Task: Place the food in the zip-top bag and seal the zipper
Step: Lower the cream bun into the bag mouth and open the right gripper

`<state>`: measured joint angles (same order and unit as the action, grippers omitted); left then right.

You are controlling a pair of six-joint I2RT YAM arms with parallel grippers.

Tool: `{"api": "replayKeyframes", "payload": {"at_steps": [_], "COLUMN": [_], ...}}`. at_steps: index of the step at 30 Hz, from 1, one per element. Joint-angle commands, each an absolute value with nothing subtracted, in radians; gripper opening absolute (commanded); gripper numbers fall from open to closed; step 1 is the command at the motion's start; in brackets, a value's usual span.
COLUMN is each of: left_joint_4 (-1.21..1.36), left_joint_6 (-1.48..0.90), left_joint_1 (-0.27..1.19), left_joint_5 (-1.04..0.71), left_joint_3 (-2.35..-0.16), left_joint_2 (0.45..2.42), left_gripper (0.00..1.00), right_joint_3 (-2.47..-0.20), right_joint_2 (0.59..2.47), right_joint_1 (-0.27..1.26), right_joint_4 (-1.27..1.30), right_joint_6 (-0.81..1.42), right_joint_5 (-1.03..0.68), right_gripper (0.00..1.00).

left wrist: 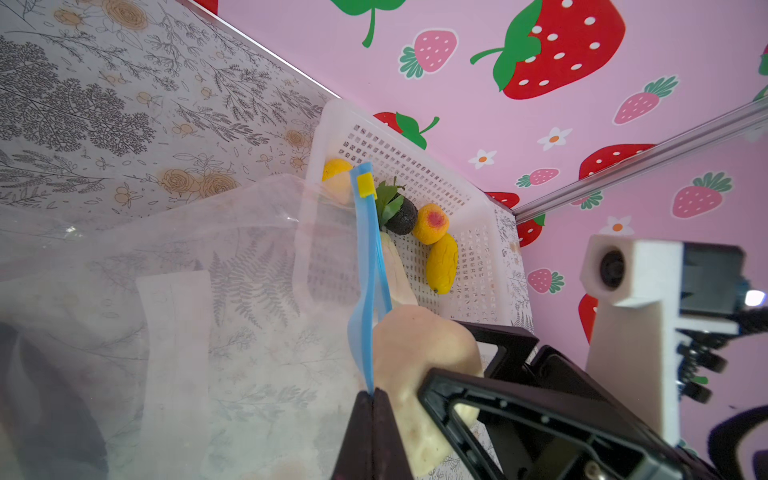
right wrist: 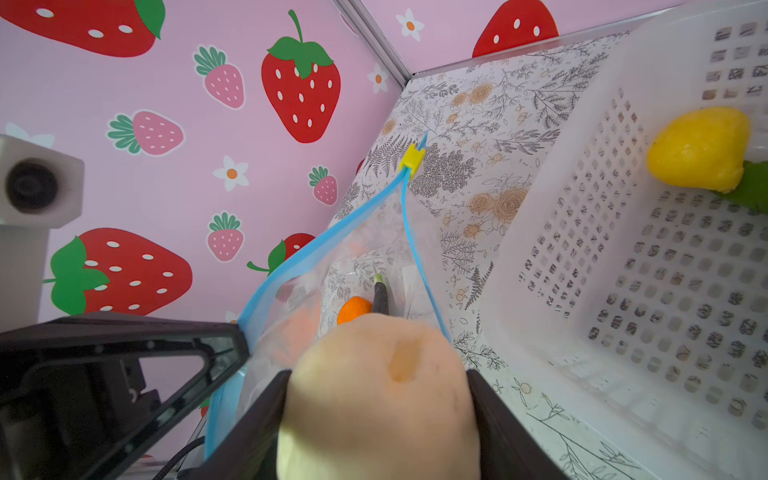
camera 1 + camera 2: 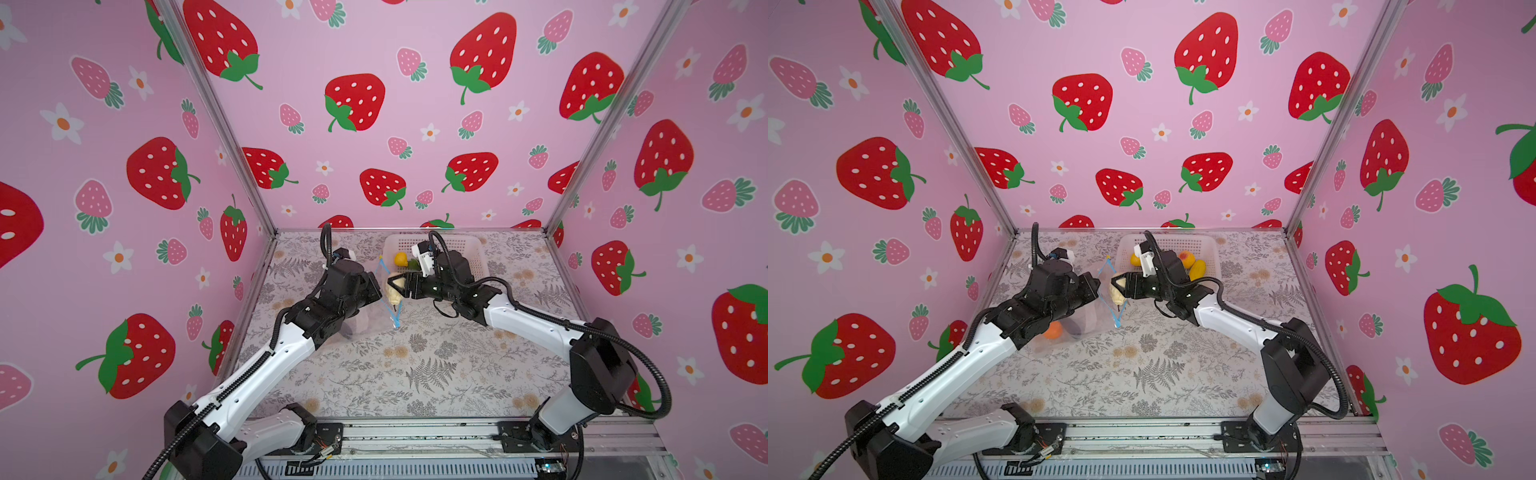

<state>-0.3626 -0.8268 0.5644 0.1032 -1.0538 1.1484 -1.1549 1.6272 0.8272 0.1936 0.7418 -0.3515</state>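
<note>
Left jaws: fully closed, pinched on the zipper [image 1: 365, 257] of the zip-top bag [image 1: 208, 291]; they hold one light-blue lip up off the bench [image 3: 415, 365].
Right jaws: partly open, clamped on a cream-white piece [image 2: 378, 395] of food, one of the fingers [image 2: 498, 428] on each flank; they face the left jaws across the bag mouth.
Zipper: unsealed; its two strips part from the yellow tab [image 2: 412, 157], which sits at the end far from both jaws.
Cream-white piece: at the bag mouth between the two strips, just beside the left jaws' pinch; whether it touches the strip cannot be told.
Bag contents, beyond the right jaws: an orange piece [image 2: 353, 309]; a dark piece with a green tip [image 2: 380, 297], just beside it.
White perforated basket [image 1: 415, 166]: on the bench near the right jaws, on the side away from the left jaws.
Basket contents: a round yellow piece [image 2: 700, 147]; a dark round piece with green leaves [image 1: 401, 214]; an orange-yellow piece with a red spot [image 1: 432, 222]; a long yellow piece [image 1: 442, 262].
</note>
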Motion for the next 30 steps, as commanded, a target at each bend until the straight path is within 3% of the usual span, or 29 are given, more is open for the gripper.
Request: {"api": "replayKeyframes", "payload": {"at_steps": [1,30], "left_joint_4": [-0.346,-0.344], "left_joint_6": [-0.829,-0.827], "left_joint_1": [0.56,0.559], "left_joint_5": [0.11,0.114], "left_joint_3": [-1.083,-1.079], "left_joint_2": [1.132,1.131], "left_gripper": [0.0,0.0], "right_joint_3": [-1.202,-1.217], "right_joint_2": [1.656,1.673], "right_joint_1": [0.834,0.838], "right_joint_4": [0.191,0.161], "right_joint_6": [0.752,0.73], "right_joint_5": [-0.338,-0.31], "right_gripper": [0.53,0.71]}}
